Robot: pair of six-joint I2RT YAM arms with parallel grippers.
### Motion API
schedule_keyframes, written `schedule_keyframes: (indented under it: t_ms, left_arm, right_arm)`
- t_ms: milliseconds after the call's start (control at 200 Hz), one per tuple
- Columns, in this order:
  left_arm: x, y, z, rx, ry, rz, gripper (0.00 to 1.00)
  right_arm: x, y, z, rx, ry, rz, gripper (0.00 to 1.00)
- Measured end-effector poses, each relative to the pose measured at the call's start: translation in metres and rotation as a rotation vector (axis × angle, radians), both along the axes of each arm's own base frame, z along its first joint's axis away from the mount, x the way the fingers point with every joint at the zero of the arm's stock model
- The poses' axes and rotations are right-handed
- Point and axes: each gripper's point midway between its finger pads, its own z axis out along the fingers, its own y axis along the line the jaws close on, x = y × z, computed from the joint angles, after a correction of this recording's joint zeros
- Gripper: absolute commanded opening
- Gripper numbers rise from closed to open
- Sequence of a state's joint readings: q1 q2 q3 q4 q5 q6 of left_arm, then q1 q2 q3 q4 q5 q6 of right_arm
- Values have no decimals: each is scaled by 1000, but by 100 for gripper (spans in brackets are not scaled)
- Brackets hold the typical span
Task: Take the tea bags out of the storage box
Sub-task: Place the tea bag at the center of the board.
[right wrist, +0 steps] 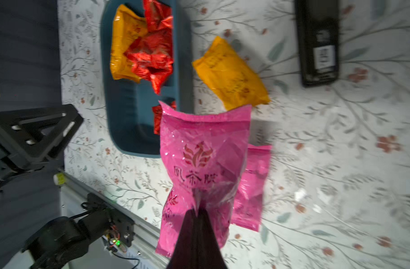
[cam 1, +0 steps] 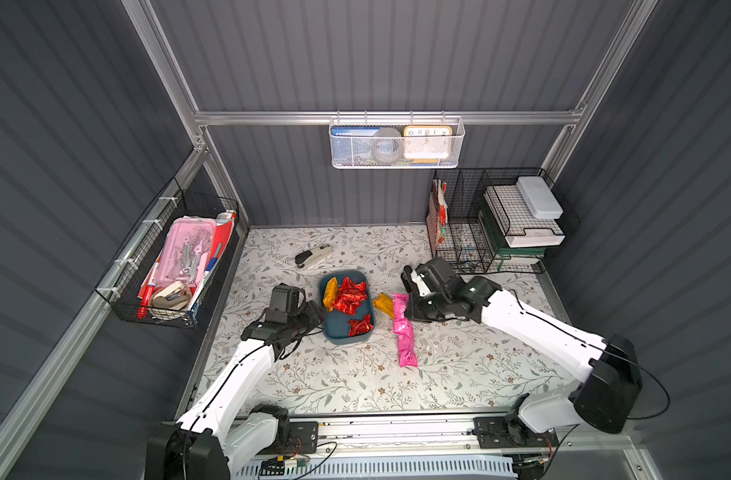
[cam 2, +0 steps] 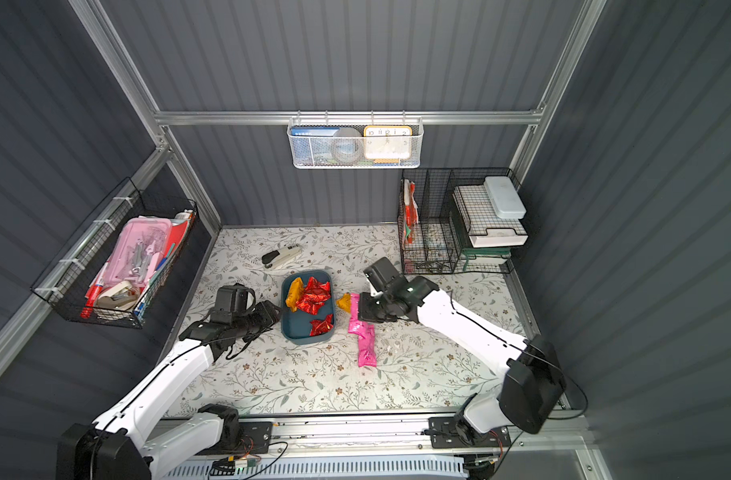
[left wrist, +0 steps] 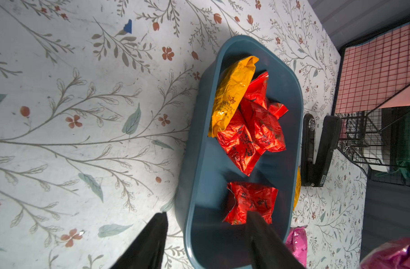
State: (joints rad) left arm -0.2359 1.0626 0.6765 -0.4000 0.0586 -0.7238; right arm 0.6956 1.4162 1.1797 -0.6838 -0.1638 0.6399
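tea bags (cam 1: 349, 295) partly out of storage box (cam 1: 339, 323)

right end effector (right wrist: 197, 210) is pinched tight on a pink tea bag (right wrist: 204, 163), its long axis running near to far, just right of the box. left end effector (left wrist: 207, 214) stands half open, empty, astride the box's left wall. red ones and an orange one lie inside.

Our left arm (cam 1: 234, 374) reaches in from the lower left of the frame, wrist bent, its left gripper (left wrist: 207, 216) showing fingers (left wrist: 152, 240) spread apart. Our right arm (cam 1: 538, 332) extends from the lower right, right gripper (right wrist: 197, 209) pinched tight on a pink tea bag (right wrist: 204, 151).
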Motion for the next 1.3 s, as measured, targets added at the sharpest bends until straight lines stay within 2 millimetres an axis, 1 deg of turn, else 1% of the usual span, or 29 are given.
schedule_keyframes:
  t_ms: [60,160,215,290,355,520,665,760,805,850,890,980,1085,1150,1230,1300]
  left_arm:
    - [0,-1,-2,0,6,-6,58]
    - [1,-3,-6,0,14,-20,56]
    - [2,-4,-8,3,19,-32,55]
    - [3,-5,-12,11,25,-50,54]
    - [3,-6,-13,16,26,-61,54]
    - [4,-7,-15,29,20,-85,54]
    - [4,-7,-15,40,14,-99,54]
    - [4,-7,-15,46,12,-108,54]
    - [4,-7,-15,48,10,-110,54]
    - [4,-7,-15,51,9,-113,54]
    - [4,-7,-15,52,8,-115,54]
    - [4,-7,-15,55,7,-120,54]
    - [4,-7,-15,59,6,-124,54]
    - [4,-7,-15,59,5,-125,54]
    - [4,-7,-15,59,4,-125,54]
    - [4,-8,-15,57,3,-126,54]
  right_arm:
    - [-7,-24,-10,-67,5,-19,0]
    - [-21,-55,-31,-175,34,-35,0]
    - [-26,-66,-43,-224,58,-41,0]
    - [-32,-75,-58,-279,99,-47,0]
    - [-33,-76,-67,-298,126,-43,0]
    - [-30,-63,-88,-293,177,-21,0]
    - [-33,-59,-105,-331,212,10,0]
    - [-34,-58,-108,-341,214,21,0]
    - [-34,-59,-108,-344,212,20,6]
    - [-33,-59,-108,-348,209,19,16]
    - [-32,-60,-108,-352,204,22,20]
    - [-32,-61,-108,-354,202,14,27]
    - [-32,-62,-105,-348,193,7,29]
    - [-33,-62,-98,-334,176,2,29]
    - [-31,-59,-85,-296,141,-5,29]
    - [-28,-52,-70,-252,100,-6,29]
